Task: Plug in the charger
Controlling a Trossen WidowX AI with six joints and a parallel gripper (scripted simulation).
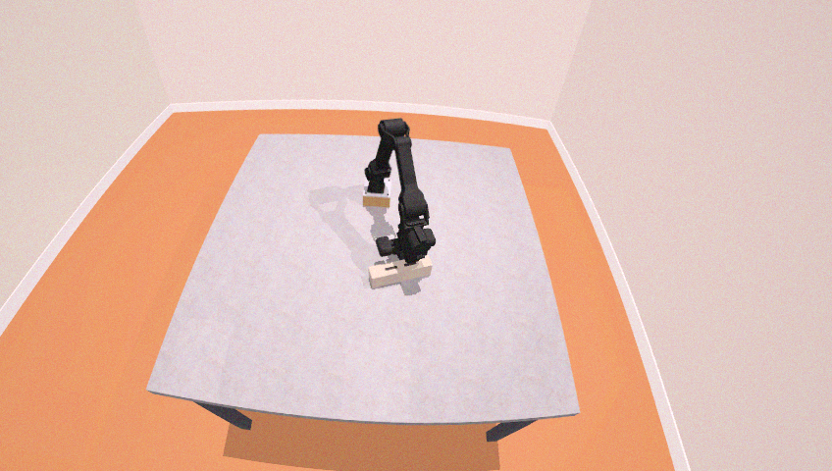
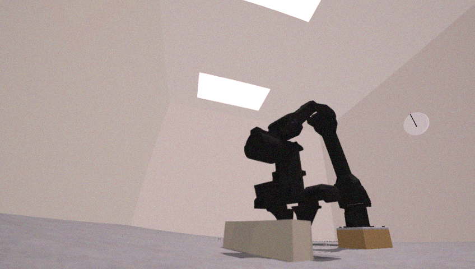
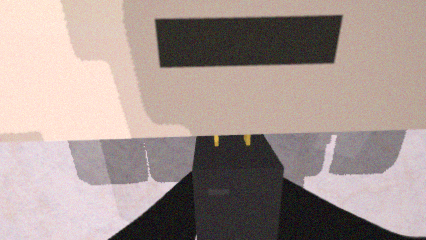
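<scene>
The cream power strip (image 1: 385,279) (image 2: 258,236) (image 3: 75,110) lies on the table. One dark rectangular recess (image 3: 250,41) in its face shows in the wrist view. My gripper (image 1: 412,261) (image 2: 293,215) (image 3: 229,178) points down at the strip and is shut on the dark charger (image 3: 238,205). In the wrist view the charger is below the recess, towards its left half. Its two yellow prongs (image 3: 216,141) (image 3: 247,140) show up to the strip's edge; their far ends are hidden. Whether they touch the strip cannot be told. The charger is not distinct in the top and exterior views.
The arm's base stands on a wooden block (image 1: 376,201) (image 2: 376,238) at the back of the grey table (image 1: 327,349). The arm arches from there to the strip. Shadows of the gripper fall across the strip and the table beside it.
</scene>
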